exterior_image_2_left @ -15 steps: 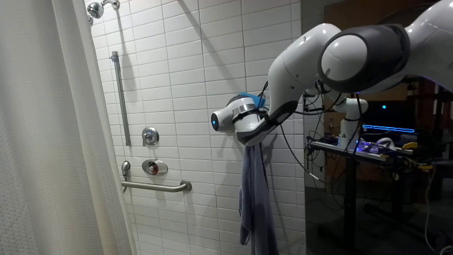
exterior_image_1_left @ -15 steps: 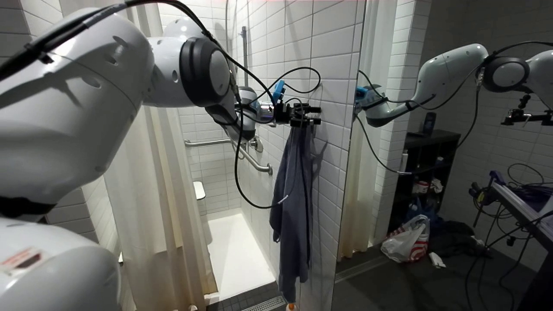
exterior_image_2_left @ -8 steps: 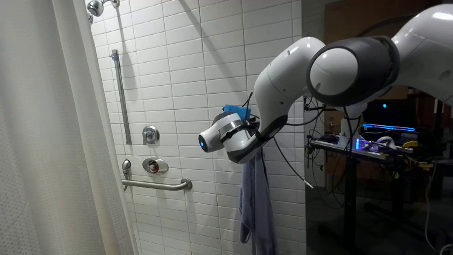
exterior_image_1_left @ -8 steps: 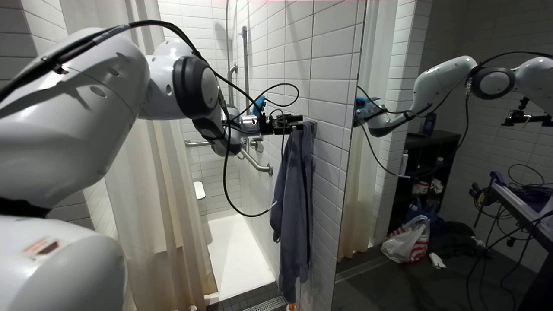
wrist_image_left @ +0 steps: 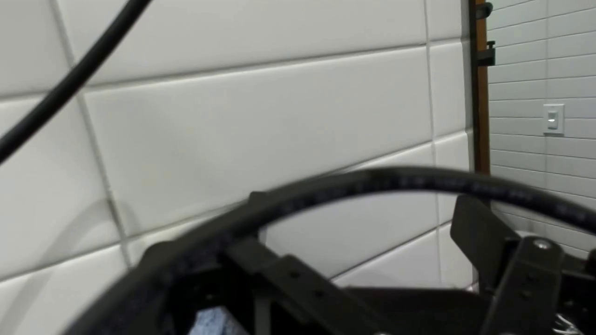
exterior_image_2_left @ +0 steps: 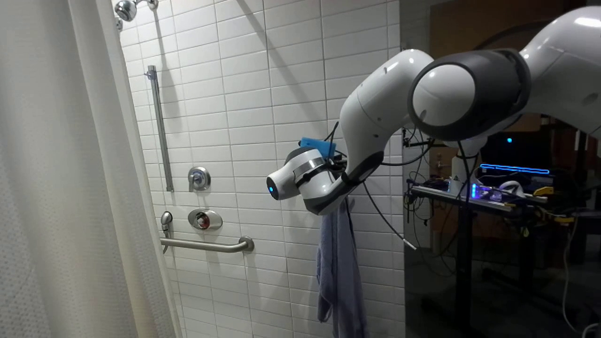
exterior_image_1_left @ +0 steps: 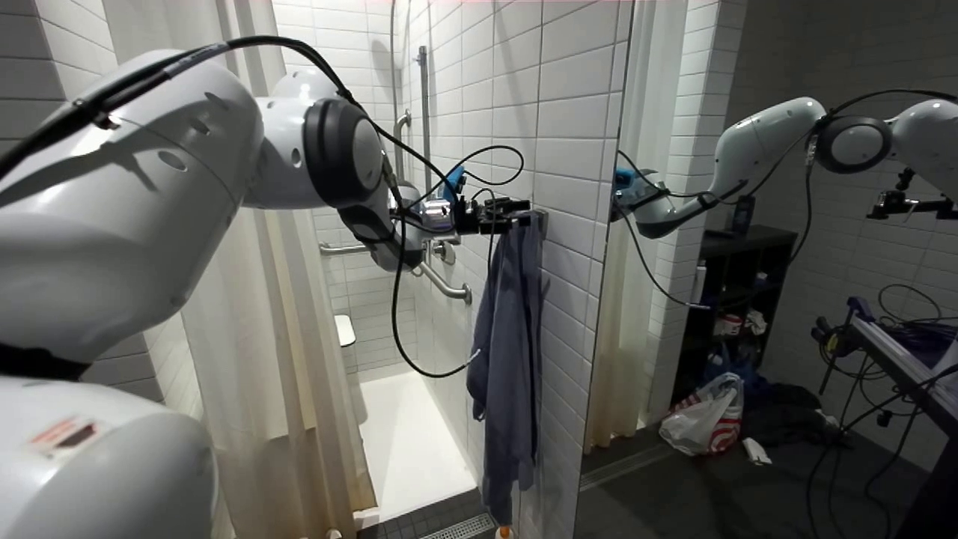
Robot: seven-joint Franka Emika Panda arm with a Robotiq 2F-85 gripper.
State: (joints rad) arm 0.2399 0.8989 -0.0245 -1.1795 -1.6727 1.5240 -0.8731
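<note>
Step in hand looks like work at the towel's top: the black two-finger claw (exterior_image_1_left: 524, 212) sits level with the upper end of the long grey-blue fabric towel (exterior_image_1_left: 509, 359), fingers apart, nothing visibly clamped; whether they touch the cloth, can't tell. Towel hangs against the white rectangular-tile wall (exterior_image_1_left: 576, 150), gathered beside a small grey metal fitting (exterior_image_1_left: 544, 222) (probably a hook, mostly hidden). Next move calls for small, careful adjustments, I'd judge: tile is close, and the thin looping black cable (exterior_image_1_left: 395, 322) has its tip over the towel's edge in that view, so snagging is possible. Surface here is the upright wall. In an exterior view the towel hangs left of the left corner of the dark, metal-edged tabletop (exterior_image_2_left: 486, 204), apparently a reflection; a yellow clamp-like thing (exterior_image_2_left: 543, 192) is near its right corner, a white curved device (exterior_image_2_left: 511, 188) just left of that. Room: cream fabric shower curtain (exterior_image_2_left: 84, 164), brushed-metal grab bar (exterior_image_2_left: 202, 245), white shower tray (exterior_image_1_left: 408, 442), tall mirror (exterior_image_1_left: 696, 494) reflecting a red-and-white plastic bag (exterior_image_1_left: 707, 423).
</note>
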